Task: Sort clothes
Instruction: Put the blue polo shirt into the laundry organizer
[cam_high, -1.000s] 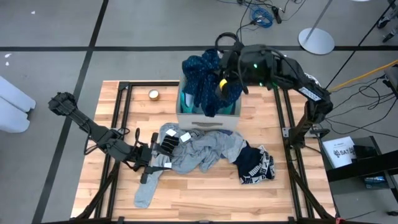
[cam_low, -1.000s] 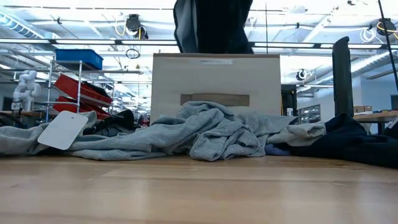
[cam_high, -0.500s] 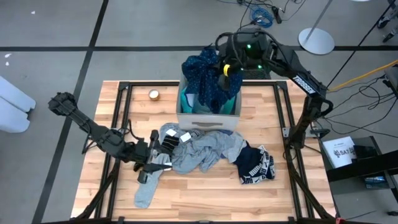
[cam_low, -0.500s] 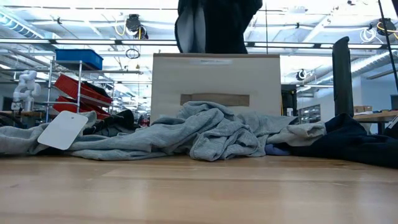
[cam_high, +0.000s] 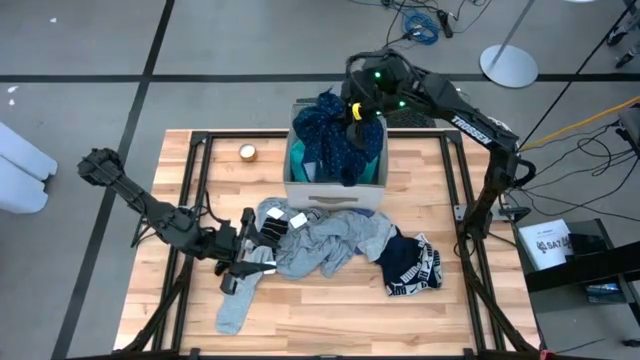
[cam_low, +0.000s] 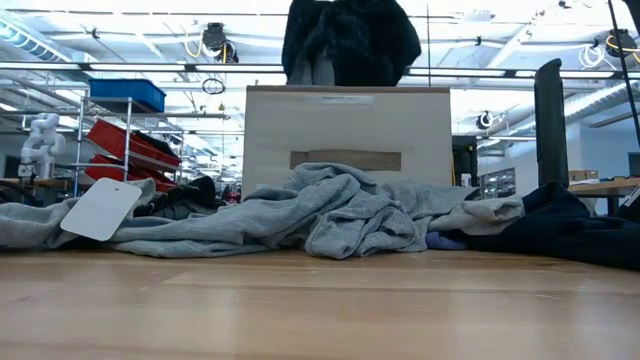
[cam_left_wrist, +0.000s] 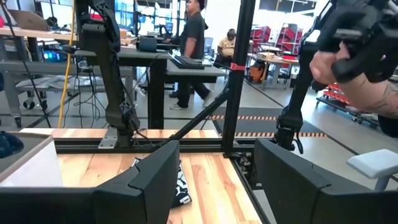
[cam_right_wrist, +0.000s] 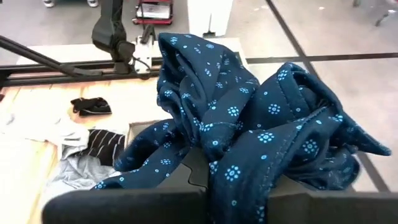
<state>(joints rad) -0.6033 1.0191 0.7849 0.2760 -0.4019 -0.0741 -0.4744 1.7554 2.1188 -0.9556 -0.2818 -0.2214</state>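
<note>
Two arms are in play, so take them from the left of the beige box. Your left gripper hovers well above the counter, in front of the box and to its left, over the edge of the grey garments; its fingers stand apart with nothing between them. A grey sleeve lies just in front of that gripper. The grey heap spreads directly before the box, soft and tangled, so you would do best to pinch a raised fold, not a flat patch, and expect neighbours to drag along. To the front right of the box lies the black-and-white patterned garment, touching the heap.

Over the box, your right gripper holds the navy dotted garment, its fingers clamped on a bunched fold; the cloth drapes limply onto the box's rim and over the turquoise garment inside. It is light and floppy, so trailing ends may hang outside the box when released.
</note>
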